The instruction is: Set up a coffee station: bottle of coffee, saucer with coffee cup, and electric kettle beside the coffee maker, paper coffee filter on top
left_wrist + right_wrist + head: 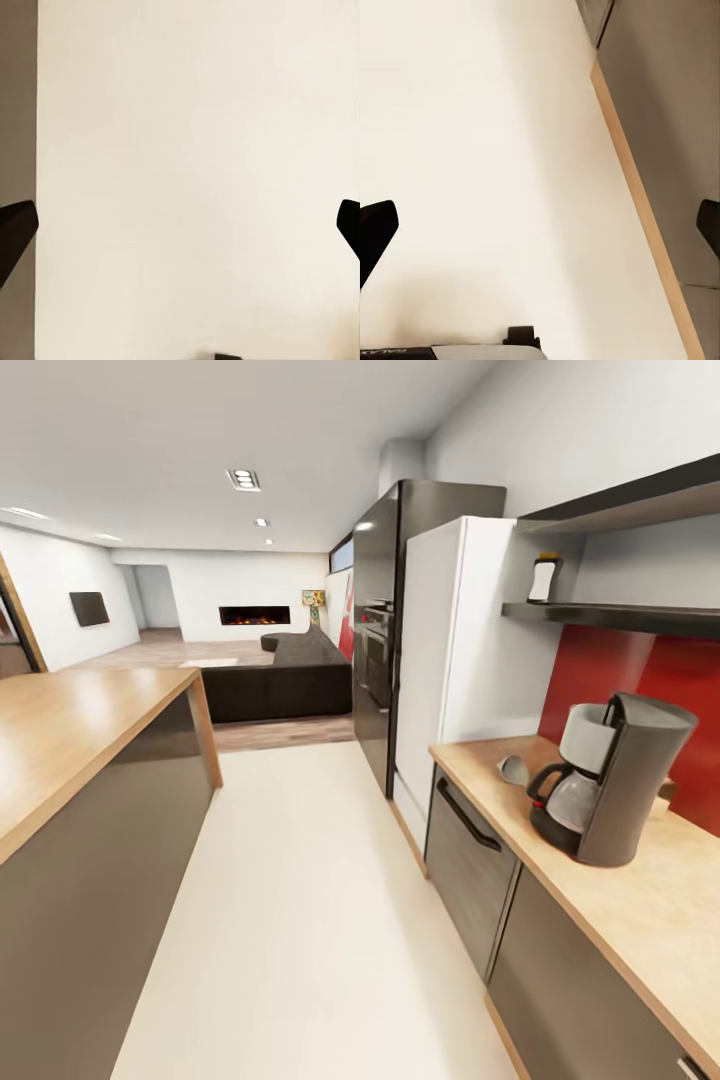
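On my right I see the wooden bench [600,900] with the coffee maker [610,780] standing on it near the red back wall, and a small grey object [514,769] lying just beside it toward the fridge end. On the dark shelf [610,616] above stands the bottle of coffee [545,578]. The pale floor [300,920] runs between this bench and the island bench [70,730] on my left.

The countertop [600,880] runs off the picture's right edge. A small object [663,792] hides behind the coffee maker [612,775], unidentifiable.
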Controlling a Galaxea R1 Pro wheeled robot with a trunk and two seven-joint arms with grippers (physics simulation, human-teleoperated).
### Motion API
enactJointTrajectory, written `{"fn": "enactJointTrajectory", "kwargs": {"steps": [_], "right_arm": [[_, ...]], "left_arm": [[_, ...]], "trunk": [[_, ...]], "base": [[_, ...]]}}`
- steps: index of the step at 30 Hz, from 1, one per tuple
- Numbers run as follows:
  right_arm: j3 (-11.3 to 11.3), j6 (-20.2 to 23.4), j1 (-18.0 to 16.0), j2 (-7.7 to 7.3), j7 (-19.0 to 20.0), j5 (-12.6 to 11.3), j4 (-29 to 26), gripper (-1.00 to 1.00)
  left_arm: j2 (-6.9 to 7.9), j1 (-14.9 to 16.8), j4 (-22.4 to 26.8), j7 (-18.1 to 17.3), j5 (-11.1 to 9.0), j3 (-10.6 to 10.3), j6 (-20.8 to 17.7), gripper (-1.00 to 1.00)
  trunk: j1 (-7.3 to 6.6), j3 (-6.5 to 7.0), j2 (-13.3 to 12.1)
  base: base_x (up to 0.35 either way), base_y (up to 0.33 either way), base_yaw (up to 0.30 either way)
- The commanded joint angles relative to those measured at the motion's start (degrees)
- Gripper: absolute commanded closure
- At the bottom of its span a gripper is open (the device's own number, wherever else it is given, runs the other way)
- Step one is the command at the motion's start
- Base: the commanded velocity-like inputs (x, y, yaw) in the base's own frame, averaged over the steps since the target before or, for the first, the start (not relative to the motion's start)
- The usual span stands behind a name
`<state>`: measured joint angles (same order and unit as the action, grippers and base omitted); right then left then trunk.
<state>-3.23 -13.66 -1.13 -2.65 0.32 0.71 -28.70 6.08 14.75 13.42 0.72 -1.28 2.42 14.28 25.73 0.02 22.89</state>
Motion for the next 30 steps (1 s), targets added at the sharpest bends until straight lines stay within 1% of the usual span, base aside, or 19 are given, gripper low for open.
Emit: {"fn": "enactJointTrajectory", "kwargs": {"steps": [1, 16, 30], "right_arm": [[-0.1, -0.2, 0.0, 0.02, 0.0, 0.1, 0.1, -1.0], [-0.1, -0.1, 0.0, 0.02, 0.0, 0.1, 0.1, -1.0], [-0.2, -0.1, 0.0, 0.02, 0.0, 0.0, 0.0, -1.0]], "left_arm": [[-0.01, 0.0, -0.1, 0.0, -0.1, 0.1, 0.2, -1.0], [-0.01, 0.0, -0.1, 0.0, -0.1, 0.1, 0.2, -1.0], [-0.01, 0.0, -0.1, 0.0, -0.1, 0.1, 0.2, -1.0]], "trunk": [[0.05, -0.02, 0.0], [0.05, -0.02, 0.0], [0.05, -0.02, 0.0]], "base": [[0.339, 0.0, 0.0], [0.338, 0.005, 0.0], [0.338, 0.091, 0.0]]}}
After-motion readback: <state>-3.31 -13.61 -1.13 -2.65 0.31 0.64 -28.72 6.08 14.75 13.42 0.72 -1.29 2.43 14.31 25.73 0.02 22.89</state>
